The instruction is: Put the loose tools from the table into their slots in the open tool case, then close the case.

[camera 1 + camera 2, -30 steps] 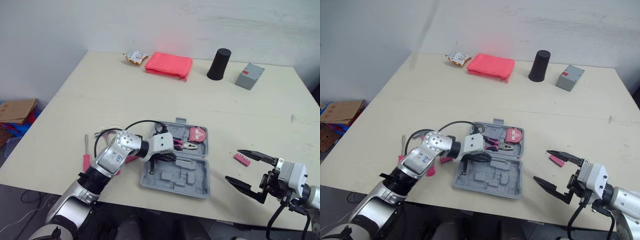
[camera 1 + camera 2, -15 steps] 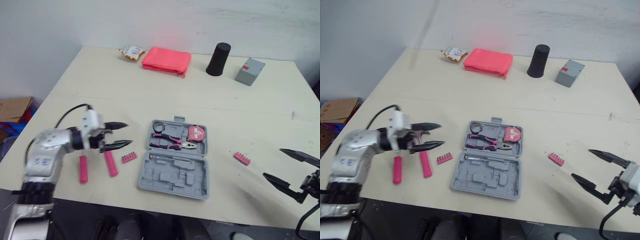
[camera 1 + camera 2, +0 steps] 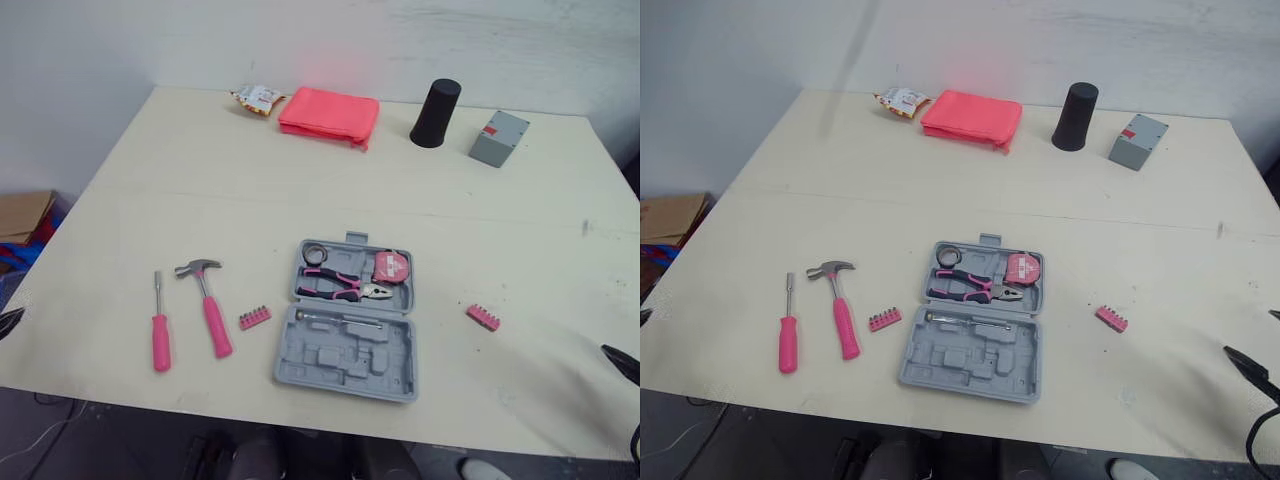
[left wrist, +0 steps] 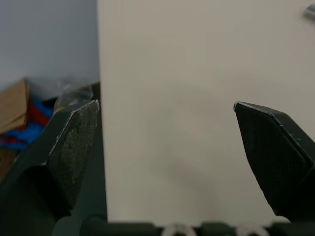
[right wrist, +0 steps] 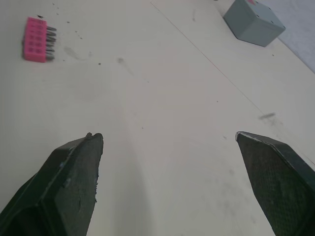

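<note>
You're looking at a grey tool case [image 3: 345, 352] on a cream counter [image 3: 200, 180]. Your hammer [image 3: 211, 312] and screwdriver [image 3: 160, 332] have pink handles; the cylinder [image 3: 435, 113] is black.

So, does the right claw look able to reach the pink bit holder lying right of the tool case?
Probably yes: the right claw is open, and only bare table lies between it and the bit holder.

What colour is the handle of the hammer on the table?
Pink. The hammer shows best in the left eye view.
</note>
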`<move>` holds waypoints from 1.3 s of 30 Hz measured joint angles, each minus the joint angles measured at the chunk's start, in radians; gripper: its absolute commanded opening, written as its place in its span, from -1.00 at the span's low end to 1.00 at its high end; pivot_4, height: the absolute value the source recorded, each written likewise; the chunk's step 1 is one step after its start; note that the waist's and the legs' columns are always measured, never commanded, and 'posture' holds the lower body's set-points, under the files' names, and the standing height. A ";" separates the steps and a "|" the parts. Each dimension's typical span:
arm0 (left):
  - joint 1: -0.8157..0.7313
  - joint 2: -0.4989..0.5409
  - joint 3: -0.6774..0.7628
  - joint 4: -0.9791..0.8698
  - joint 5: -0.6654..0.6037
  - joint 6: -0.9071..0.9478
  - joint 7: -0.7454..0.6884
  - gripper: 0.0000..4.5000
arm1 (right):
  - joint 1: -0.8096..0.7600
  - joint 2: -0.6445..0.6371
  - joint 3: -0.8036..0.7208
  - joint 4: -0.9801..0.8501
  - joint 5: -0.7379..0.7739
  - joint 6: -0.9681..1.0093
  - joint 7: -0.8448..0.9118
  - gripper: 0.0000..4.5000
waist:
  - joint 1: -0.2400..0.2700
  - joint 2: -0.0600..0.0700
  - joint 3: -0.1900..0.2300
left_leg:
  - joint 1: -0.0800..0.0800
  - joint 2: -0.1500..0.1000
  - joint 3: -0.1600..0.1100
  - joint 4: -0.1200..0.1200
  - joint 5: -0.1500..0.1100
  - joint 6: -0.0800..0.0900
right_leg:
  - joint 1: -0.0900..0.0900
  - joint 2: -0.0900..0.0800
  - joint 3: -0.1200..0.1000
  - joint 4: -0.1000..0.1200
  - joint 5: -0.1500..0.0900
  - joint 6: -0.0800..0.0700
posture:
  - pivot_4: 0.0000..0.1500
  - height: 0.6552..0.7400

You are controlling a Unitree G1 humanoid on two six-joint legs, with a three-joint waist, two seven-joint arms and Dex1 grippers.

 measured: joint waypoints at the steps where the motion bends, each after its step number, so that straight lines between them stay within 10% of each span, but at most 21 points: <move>1: 0.000 0.000 0.000 0.026 0.001 -0.010 0.017 0.98 | -0.021 0.000 0.004 0.029 -0.003 -0.010 0.000 1.00 | -0.001 0.000 0.000 | 0.000 0.000 0.000 0.000 -0.001 -0.003 | 0.000 0.000 0.000 0.001 0.000 0.000 | 1.00 1.00; 15: 0.129 -0.140 -0.023 -0.623 -0.102 0.393 0.111 0.98 | -0.119 0.116 0.219 -0.417 0.094 0.152 0.074 1.00 | -0.011 0.000 0.000 | -0.002 0.000 0.000 -0.002 0.003 0.000 | -0.002 0.001 0.000 0.003 0.000 0.001 | 1.00 1.00; 26: 0.064 -0.423 -0.094 -1.594 -0.521 1.314 0.746 0.98 | -0.110 0.213 0.417 -0.820 0.144 0.333 0.050 1.00 | 0.003 -0.001 0.001 | -0.001 0.000 -0.004 0.006 0.003 0.001 | 0.004 0.003 0.001 0.003 0.001 0.005 | 1.00 1.00; 39: -0.079 -0.803 -0.259 -1.745 -0.366 1.623 1.211 0.98 | -0.182 0.237 0.481 -0.872 0.164 0.403 0.068 1.00 | 0.018 -0.002 0.002 | -0.002 -0.001 -0.006 0.013 0.007 -0.006 | 0.006 0.006 0.002 0.003 0.002 0.006 | 1.00 1.00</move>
